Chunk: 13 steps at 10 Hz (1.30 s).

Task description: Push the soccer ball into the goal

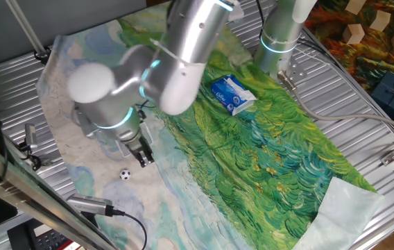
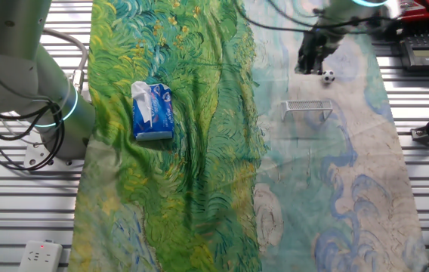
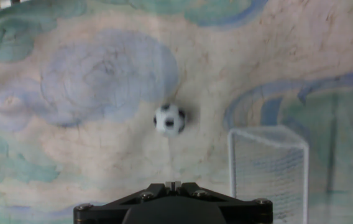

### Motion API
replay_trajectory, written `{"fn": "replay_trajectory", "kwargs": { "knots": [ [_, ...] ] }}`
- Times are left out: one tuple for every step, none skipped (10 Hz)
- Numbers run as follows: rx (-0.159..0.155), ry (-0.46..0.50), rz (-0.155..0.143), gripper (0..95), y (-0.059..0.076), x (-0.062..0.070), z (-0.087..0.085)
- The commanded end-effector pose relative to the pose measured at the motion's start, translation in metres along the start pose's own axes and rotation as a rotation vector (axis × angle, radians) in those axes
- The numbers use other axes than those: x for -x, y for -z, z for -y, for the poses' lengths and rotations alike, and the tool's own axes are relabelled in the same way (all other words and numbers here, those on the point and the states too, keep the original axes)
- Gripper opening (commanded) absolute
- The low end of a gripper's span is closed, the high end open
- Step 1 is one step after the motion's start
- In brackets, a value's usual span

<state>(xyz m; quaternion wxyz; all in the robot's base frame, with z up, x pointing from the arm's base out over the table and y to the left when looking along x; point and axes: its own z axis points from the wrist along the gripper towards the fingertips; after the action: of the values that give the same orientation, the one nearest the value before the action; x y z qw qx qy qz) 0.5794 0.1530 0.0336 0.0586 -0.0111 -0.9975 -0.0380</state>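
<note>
The soccer ball (image 1: 125, 174) is a tiny white ball with black patches lying on the pale part of the painted cloth. It also shows in the other fixed view (image 2: 328, 75) and in the hand view (image 3: 169, 119). The goal (image 2: 307, 110) is a small white mesh frame standing on the cloth, a short way from the ball; in the hand view (image 3: 268, 168) it stands to the ball's lower right. In the one fixed view the arm hides it. My gripper (image 1: 143, 158) is shut and empty, just beside the ball without touching it. It also shows in the other fixed view (image 2: 310, 64) and the hand view (image 3: 173, 185).
A blue-and-white packet (image 1: 232, 94) lies on the green part of the cloth, far from the ball (image 2: 152, 110). The arm's base (image 2: 48, 113) stands at the table's side. A cabled device (image 1: 93, 205) lies near the cloth's edge by the ball.
</note>
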Motion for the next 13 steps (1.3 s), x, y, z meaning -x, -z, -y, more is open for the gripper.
{"fn": "replay_trajectory", "kwargs": {
  "knots": [
    [0.014, -0.001, 0.029, 0.0, -0.008, 0.005, 0.000],
    [0.014, -0.003, 0.034, 0.0, -0.010, 0.011, 0.001],
    [0.016, -0.002, 0.046, 0.0, -0.012, 0.018, 0.002],
    [0.021, -0.001, 0.055, 0.0, -0.013, 0.026, 0.003],
    [0.029, -0.002, 0.059, 0.0, -0.007, 0.041, 0.003],
    [0.029, -0.008, 0.058, 0.0, -0.002, 0.054, 0.003],
    [0.028, -0.010, 0.057, 0.0, 0.001, 0.061, 0.002],
    [0.029, -0.018, 0.055, 0.0, 0.007, 0.075, 0.000],
    [0.030, -0.022, 0.050, 0.0, 0.013, 0.084, -0.001],
    [0.036, -0.018, 0.029, 0.0, 0.021, 0.091, -0.004],
    [0.053, -0.023, 0.011, 0.0, 0.030, 0.089, -0.005],
    [0.067, -0.033, -0.008, 0.0, 0.043, 0.086, -0.008],
    [0.067, -0.041, -0.030, 0.0, 0.056, 0.082, -0.012]
  ]
}}
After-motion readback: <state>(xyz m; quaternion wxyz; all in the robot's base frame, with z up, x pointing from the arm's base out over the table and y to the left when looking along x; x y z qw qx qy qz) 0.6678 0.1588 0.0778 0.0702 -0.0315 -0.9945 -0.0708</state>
